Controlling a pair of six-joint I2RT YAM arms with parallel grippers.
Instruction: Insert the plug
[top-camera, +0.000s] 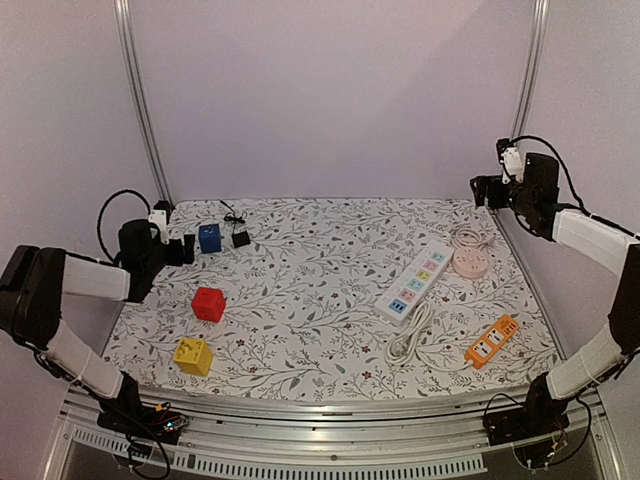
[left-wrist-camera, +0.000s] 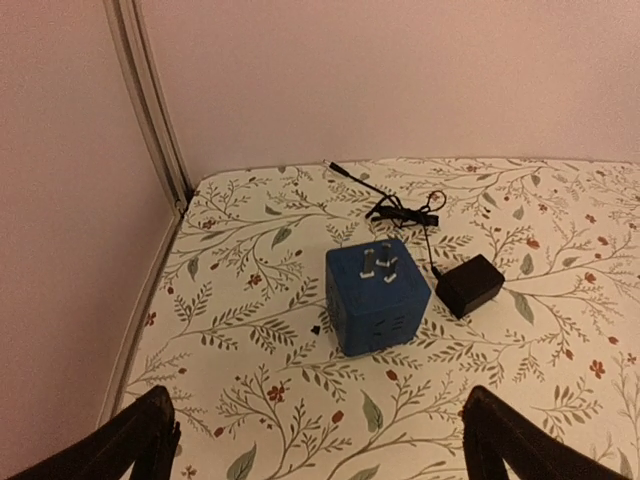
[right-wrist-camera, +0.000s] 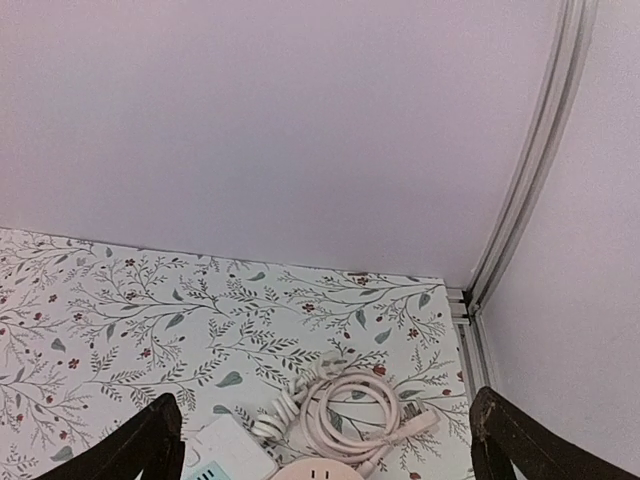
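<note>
The counter (top-camera: 300, 330) is covered by a white cloth printed with grey-green vines and small red flowers. It is enclosed at the back and sides by plain pale lilac walls (top-camera: 330, 100). Two aluminium posts (top-camera: 140, 100) are seen rising from the rear corners, and a ribbed metal rail (top-camera: 330, 425) is run along the near edge.

The left gripper (top-camera: 180, 248) is positioned low over the left rear of the cloth, with its jaws spread wide and nothing between them. The blue cube plug (left-wrist-camera: 378, 295) is found just ahead of it, resting on the cloth with its metal prongs turned upward. A black power adapter (left-wrist-camera: 470, 285) is set just beside the cube, ahead and to the right of this gripper. Its thin black cable (left-wrist-camera: 400, 208) is bunched beyond both. A red cube (top-camera: 208, 304) and a yellow cube (top-camera: 193, 355) are placed on the near side of this gripper, well apart from the plug.

The right gripper (top-camera: 490, 188) is raised above the right rear corner, its jaws likewise wide and empty. A coiled pale pink cord (right-wrist-camera: 345, 400) and a round pink socket hub (top-camera: 468, 262) are seen below and ahead of it. The white power strip (top-camera: 413, 282), with coloured sockets, is laid diagonally beyond them toward the centre. An orange power strip (top-camera: 491, 341) and a coiled white cord (top-camera: 405, 345) are placed nearer the front edge.
</note>
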